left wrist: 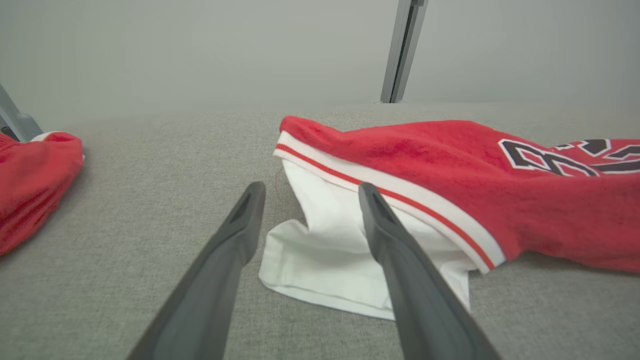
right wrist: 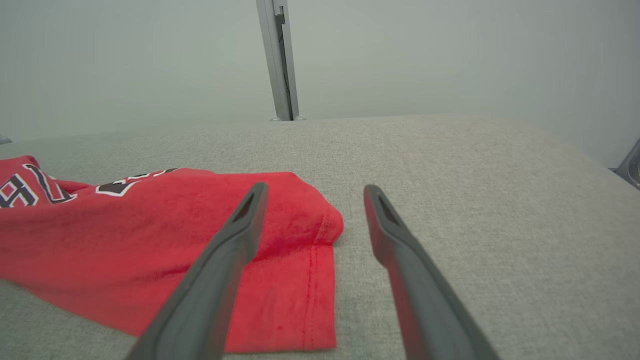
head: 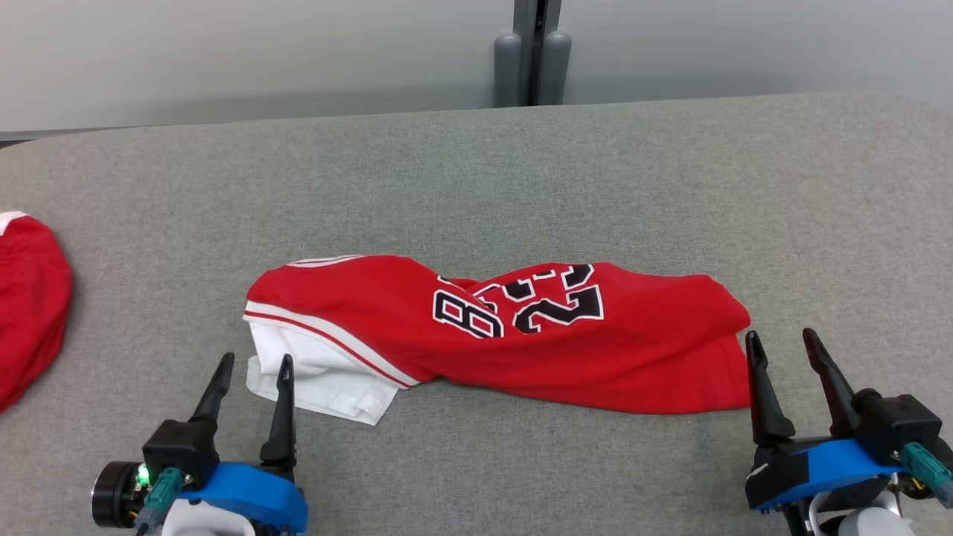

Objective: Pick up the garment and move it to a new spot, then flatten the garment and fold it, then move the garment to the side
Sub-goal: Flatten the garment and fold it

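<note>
The garment (head: pixel 521 335) is a red jersey with black-and-white numbers and a white part at its left end, lying bunched and twisted across the grey table (head: pixel 476 164). My left gripper (head: pixel 255 362) stands open just in front of the white end, nothing between its fingers. From the left wrist, the white cloth (left wrist: pixel 325 250) lies on the table beyond the open left gripper (left wrist: pixel 310 189). My right gripper (head: pixel 782 336) is open beside the garment's right end. The right wrist view has the red hem (right wrist: pixel 300 280) under the left finger of the open right gripper (right wrist: pixel 315 189).
Another red cloth (head: pixel 30 313) lies at the table's left edge, also seen from the left wrist as a red cloth (left wrist: pixel 30 195). A grey post (head: pixel 532 52) stands behind the table's far edge against a pale wall.
</note>
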### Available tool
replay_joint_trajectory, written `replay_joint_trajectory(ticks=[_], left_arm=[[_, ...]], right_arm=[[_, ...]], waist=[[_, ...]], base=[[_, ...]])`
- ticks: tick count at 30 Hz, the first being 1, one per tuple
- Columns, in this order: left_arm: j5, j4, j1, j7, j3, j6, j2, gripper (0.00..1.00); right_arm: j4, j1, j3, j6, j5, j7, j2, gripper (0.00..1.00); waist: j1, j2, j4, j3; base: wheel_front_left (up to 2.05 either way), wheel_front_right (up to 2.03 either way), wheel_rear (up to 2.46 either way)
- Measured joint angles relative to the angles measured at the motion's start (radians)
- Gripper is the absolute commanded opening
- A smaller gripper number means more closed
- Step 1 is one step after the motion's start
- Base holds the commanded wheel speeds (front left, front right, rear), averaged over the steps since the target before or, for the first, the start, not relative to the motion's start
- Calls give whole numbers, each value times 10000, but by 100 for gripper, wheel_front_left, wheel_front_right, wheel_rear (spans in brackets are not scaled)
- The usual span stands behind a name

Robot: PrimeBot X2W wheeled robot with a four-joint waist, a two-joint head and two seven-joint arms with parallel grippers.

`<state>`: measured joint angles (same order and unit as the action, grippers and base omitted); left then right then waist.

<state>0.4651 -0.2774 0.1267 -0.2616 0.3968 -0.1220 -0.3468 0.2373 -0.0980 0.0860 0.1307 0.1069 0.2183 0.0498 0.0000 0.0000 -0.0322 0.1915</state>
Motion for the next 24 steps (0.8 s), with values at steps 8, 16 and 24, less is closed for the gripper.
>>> replay_joint_trajectory(ticks=[8,16,24], left_arm=[[-84,-1315,186,0,190,447,125,100],[13,-2970,965,0,42,748,301,100],[194,-4546,1458,0,88,1216,500,0]], right_arm=[[-31,-29,-17,0,-19,-15,0,100],[-4,-81,-77,0,-79,-61,0,100],[23,-106,-50,0,-79,-71,0,100]], waist=[[0,0,-142,151],[0,0,-373,172],[0,0,-513,21]], base=[[0,0,0],[0,0,0],[0,0,0]])
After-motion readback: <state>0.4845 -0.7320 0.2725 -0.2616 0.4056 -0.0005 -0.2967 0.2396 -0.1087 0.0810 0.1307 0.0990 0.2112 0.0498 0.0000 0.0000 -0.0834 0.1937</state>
